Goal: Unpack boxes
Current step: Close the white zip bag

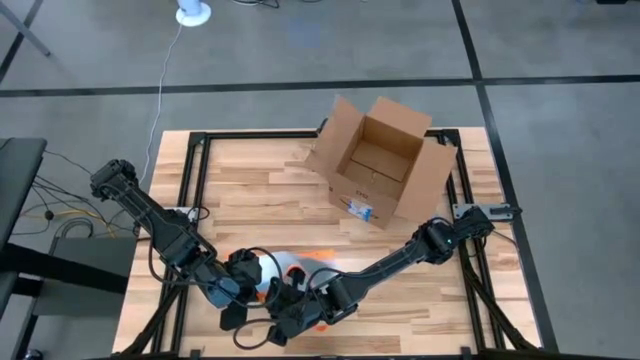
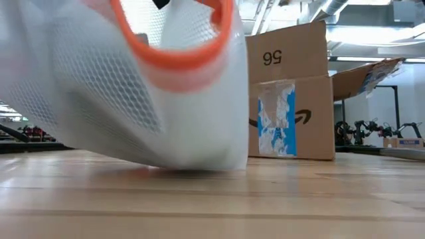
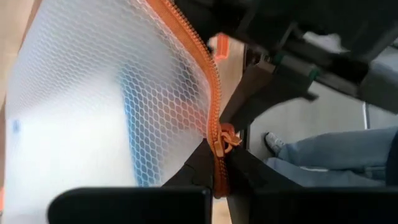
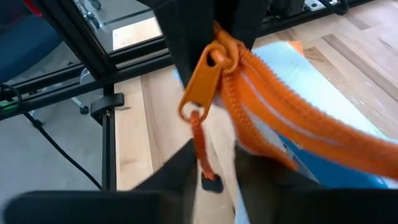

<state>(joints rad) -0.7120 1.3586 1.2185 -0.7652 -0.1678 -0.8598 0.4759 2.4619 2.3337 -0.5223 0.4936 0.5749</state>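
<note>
Box: the brown corrugated cardboard shipping box (image 1: pixel 380 160) stands open at the far side of the wooden tabletop (image 1: pixel 250 200), flaps spread, blue-and-white tape on its side.
Pouch: the clear mesh pouch with orange zipper (image 1: pixel 290 270) sits at the near edge, well apart from the box.
Left gripper (image 3: pixel 214 171): closed on the pouch's zipper edge.
Right gripper (image 4: pixel 208 168): open around the pouch's orange zipper pull cord.
</note>
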